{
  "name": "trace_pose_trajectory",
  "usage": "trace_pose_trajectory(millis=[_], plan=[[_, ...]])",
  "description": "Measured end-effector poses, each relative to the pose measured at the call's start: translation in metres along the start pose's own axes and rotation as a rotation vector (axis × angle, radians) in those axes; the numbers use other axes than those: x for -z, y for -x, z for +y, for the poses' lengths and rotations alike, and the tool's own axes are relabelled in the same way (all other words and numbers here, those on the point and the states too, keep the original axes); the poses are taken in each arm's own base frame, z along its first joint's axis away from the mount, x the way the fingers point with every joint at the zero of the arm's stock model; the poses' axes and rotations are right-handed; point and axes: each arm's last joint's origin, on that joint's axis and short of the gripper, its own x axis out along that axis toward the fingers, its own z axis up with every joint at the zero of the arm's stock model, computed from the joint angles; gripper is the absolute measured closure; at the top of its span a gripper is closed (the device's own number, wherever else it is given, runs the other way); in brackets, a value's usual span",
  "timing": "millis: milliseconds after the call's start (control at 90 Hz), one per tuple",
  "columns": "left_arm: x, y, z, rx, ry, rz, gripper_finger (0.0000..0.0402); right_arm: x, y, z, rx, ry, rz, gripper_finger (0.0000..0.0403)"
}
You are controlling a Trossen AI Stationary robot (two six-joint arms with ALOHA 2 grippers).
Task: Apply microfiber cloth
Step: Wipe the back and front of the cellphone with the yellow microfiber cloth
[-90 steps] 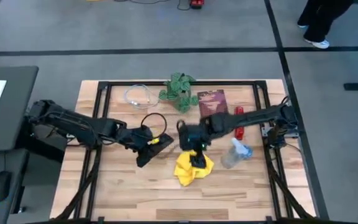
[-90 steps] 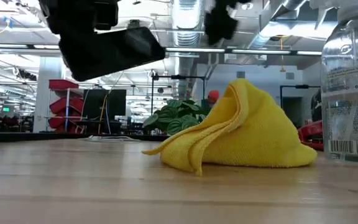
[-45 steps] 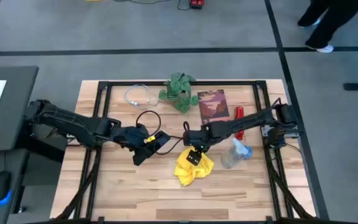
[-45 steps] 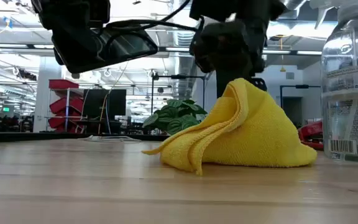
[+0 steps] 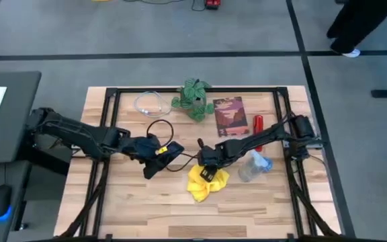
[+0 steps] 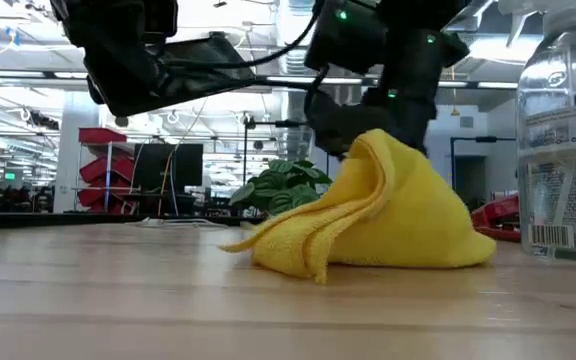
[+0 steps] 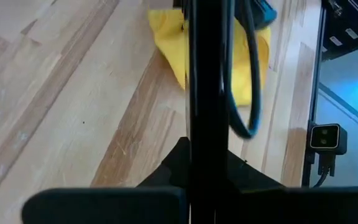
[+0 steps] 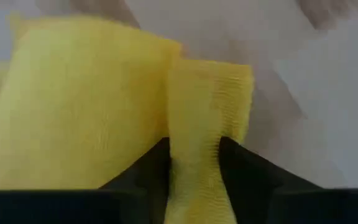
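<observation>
Where the right arm reaches in low across the tabletop (image 5: pixel 113 202) in the high view, its right hand (image 5: pixel 209 171) sits on the upper edge of the microfiber cloth (image 5: pixel 207 183), which lies crumpled near the tabletop's middle. The left arm stretches from the left side, its left hand (image 5: pixel 158 156) holding a black smartphone (image 5: pixel 163 156) just left of the cloth (apart from it). A spray bottle (image 5: pixel 252 167) lies right of the cloth; a dark red booklet (image 5: pixel 229 113) and a plant (image 5: pixel 195 97) sit farther back.

Low view: the cloth (image 6: pixel 368 215) stands in a peaked heap, the right hand (image 6: pixel 373 95) down on its peak. The smartphone (image 6: pixel 183 70) hangs tilted above the tabletop. The bottle's (image 6: pixel 563 140) label carries small print and a barcode, not readable.

Left wrist view: the phone's thin edge (image 7: pixel 207 93) runs between the fingers, clamped; the cloth (image 7: pixel 173 43) lies beyond.

Right wrist view: both fingers (image 8: pixel 145 165) pinch a fold of the cloth (image 8: pixel 207 124) between them.
</observation>
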Motion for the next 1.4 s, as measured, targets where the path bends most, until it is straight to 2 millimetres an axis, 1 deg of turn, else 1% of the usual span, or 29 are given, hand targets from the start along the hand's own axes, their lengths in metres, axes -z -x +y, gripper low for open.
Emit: trace_pose_trajectory(millis=[44,78,144,222,311,444,567,656,767,911,1033,1189,1356,1400], plan=[[0.0,0.0,0.0,0.004,0.006,0.002,0.0395,-0.001,-0.002,0.003,-0.023,-0.01,-0.023,0.0375],[0.0,0.001,-0.001,0.007,0.008,0.001,0.0395,-0.002,-0.003,0.005,-0.035,-0.02,-0.039,0.0388],[0.001,0.003,-0.002,0.015,0.007,-0.001,0.0395,-0.003,-0.001,0.008,-0.037,-0.062,-0.08,0.0394],[0.001,0.004,-0.003,0.022,0.013,-0.003,0.0395,-0.004,0.01,0.01,-0.025,-0.102,-0.13,0.04],[0.002,0.007,-0.002,0.023,0.018,-0.001,0.0395,-0.012,0.039,0.013,-0.059,-0.154,-0.241,0.0402],[0.002,0.008,-0.002,0.026,0.017,-0.008,0.0395,-0.022,0.092,0.015,-0.119,-0.193,-0.457,0.0402],[-0.001,0.009,-0.005,0.052,0.031,-0.038,0.0395,-0.022,0.139,0.015,-0.151,-0.165,-0.606,0.0402],[-0.004,0.01,-0.007,0.085,0.042,-0.073,0.0395,-0.018,0.164,0.013,-0.17,-0.124,-0.668,0.0403],[-0.008,0.011,-0.01,0.115,0.065,-0.116,0.0395,-0.016,0.182,0.018,-0.221,-0.058,-0.747,0.0403],[-0.015,0.013,-0.016,0.18,0.093,-0.187,0.0395,-0.025,0.195,0.034,-0.357,-0.048,-0.894,0.0403],[-0.019,0.014,-0.019,0.21,0.106,-0.229,0.0395,-0.038,0.191,0.051,-0.4,0.004,-0.959,0.0403],[-0.022,0.016,-0.021,0.242,0.115,-0.26,0.0395,-0.059,0.182,0.071,-0.405,0.11,-0.94,0.0403],[-0.024,0.017,-0.023,0.258,0.115,-0.276,0.0395,-0.083,0.167,0.08,-0.281,0.161,-0.851,0.0403],[-0.024,0.016,-0.023,0.26,0.114,-0.277,0.0395,-0.09,0.167,0.082,-0.256,0.173,-0.834,0.0403]])
